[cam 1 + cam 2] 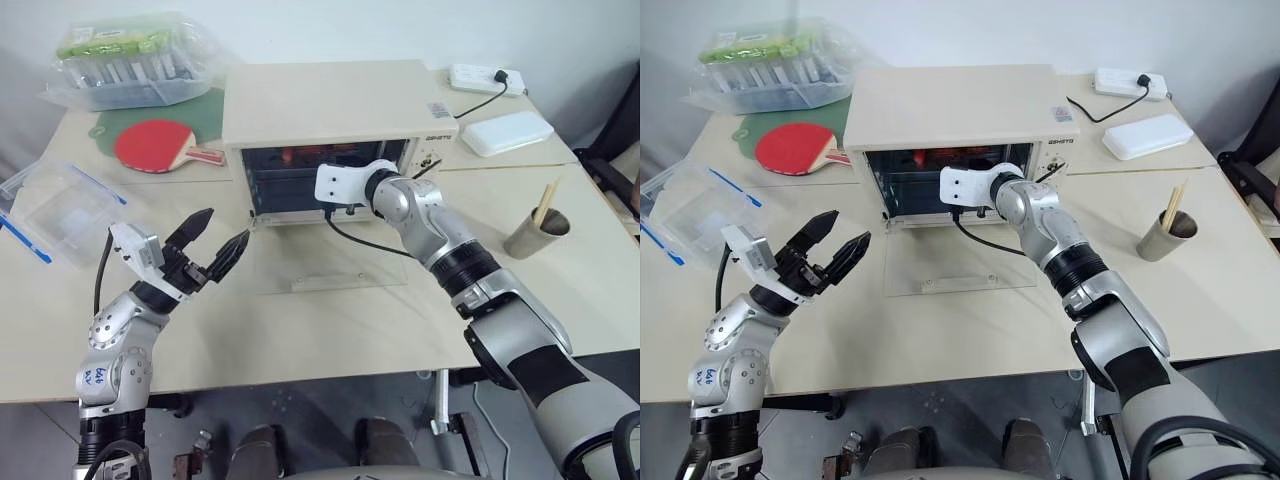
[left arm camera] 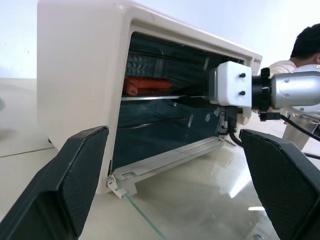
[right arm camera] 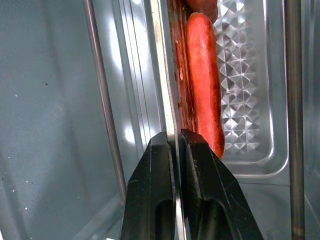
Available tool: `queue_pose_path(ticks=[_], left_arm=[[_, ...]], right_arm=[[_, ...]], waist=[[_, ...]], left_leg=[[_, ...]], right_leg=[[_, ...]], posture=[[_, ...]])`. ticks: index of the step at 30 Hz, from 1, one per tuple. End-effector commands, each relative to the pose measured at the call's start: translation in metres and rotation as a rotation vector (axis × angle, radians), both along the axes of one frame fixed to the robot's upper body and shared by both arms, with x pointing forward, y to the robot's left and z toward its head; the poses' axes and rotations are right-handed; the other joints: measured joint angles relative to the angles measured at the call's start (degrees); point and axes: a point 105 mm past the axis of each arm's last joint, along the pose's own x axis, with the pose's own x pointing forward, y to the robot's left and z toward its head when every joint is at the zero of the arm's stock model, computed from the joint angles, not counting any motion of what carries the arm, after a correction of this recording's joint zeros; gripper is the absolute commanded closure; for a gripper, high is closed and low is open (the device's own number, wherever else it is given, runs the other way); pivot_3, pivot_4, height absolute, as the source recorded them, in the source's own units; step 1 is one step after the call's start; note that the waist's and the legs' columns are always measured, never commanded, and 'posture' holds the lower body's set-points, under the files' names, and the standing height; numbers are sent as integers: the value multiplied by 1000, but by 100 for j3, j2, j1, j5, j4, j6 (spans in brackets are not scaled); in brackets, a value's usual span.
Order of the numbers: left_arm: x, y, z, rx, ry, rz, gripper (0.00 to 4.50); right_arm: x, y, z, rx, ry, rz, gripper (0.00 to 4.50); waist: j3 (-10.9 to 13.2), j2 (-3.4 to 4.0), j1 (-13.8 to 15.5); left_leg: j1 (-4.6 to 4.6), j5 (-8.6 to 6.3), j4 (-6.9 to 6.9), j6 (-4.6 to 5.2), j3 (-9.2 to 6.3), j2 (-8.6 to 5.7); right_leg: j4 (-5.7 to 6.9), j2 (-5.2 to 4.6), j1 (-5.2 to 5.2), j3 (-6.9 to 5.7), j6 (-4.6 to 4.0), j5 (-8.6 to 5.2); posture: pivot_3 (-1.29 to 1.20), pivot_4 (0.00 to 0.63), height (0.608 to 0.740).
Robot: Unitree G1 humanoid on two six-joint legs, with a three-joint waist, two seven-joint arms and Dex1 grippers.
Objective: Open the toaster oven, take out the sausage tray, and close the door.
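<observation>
Nearest: left gripper (image 1: 213,249), fingers (image 2: 75,180) spread to full width, holding nothing, hovering just off the oven's front left corner above the surface (image 1: 330,330); judged a standby pose, clear of the withdrawal path and ready to support. Next: the door (image 1: 330,265), clear glass, folded fully down and lying flat on the surface in front of the opening, hinge edge at the oven; opening step judged complete. Beyond: right gripper (image 3: 177,150) reaching level into the cavity of the toaster oven (image 1: 330,105), fingers clamped nearly together on the thin front rim of the sausage tray (image 3: 250,100); edge grip judged chosen because only the rim is reachable. Tray seated on an upper rail inside the cavity, long axis across the oven's width, parallel to the front. Red sausages (image 2: 145,85) lying along that same axis. Removal not yet done.
</observation>
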Motion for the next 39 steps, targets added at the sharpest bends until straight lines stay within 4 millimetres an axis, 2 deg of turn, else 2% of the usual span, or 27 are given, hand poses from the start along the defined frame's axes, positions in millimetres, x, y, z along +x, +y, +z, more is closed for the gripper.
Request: queue_pose_path(ticks=[1,4,10,21,24,26,30,33,34,39], left_arm=[[1,-1,6,13,-28,4,0],[2,-1,6,14,-29,8,0],[3,0,5,16,-30,15,0],[7,-3,4,8,-32,17,0],[7,-4,3,10,-29,14,0],[7,-4,3,12,-26,13,0],[8,-4,3,14,-25,14,0],[8,-4,3,14,-25,13,0],[8,-4,3,14,-25,14,0],[9,-4,3,14,-24,14,0]], right_arm=[[-9,13,-22,-52,89,71,3560],[-8,12,-23,-47,97,70,2517],[-4,11,-21,-40,83,38,2517],[-2,23,-10,-62,-87,-42,2517],[-13,37,-23,-41,-22,-1,2517],[-15,40,-25,-47,-16,8,2517],[-16,38,-26,-43,-10,-6,3341],[-16,37,-26,-39,-11,-11,4317],[-16,37,-26,-38,-11,-12,4473],[-18,39,-26,-34,-7,-9,4473]], waist=[[-3,-2,-26],[-3,-2,-37],[-3,-2,-38],[-3,-2,-26],[-4,-2,-12],[-4,-2,-13],[-5,-3,-17],[-6,-5,-16],[-8,-7,-17],[-8,-8,-15]], left_leg=[[3,0,-1,0,1,0],[8,2,1,-2,3,2],[11,2,5,-3,6,2],[9,3,7,-5,9,3],[9,3,8,-5,7,3],[9,3,7,-5,7,3],[10,3,6,-5,7,3],[11,3,6,-5,7,3],[11,3,6,-5,7,3],[11,3,6,-5,6,3]], right_leg=[[0,0,1,1,0,0],[0,2,5,2,0,0],[1,2,6,4,0,0],[0,1,6,7,0,0],[1,2,6,6,0,0],[0,2,7,7,0,0],[1,2,6,6,0,0],[1,2,7,6,0,0],[1,2,7,6,0,0],[1,2,7,6,0,0]], posture=[[0,150,740],[0,150,740],[0,150,740],[0,150,740],[0,150,740],[0,150,740],[0,150,740],[0,150,740],[0,150,740],[0,150,740]])
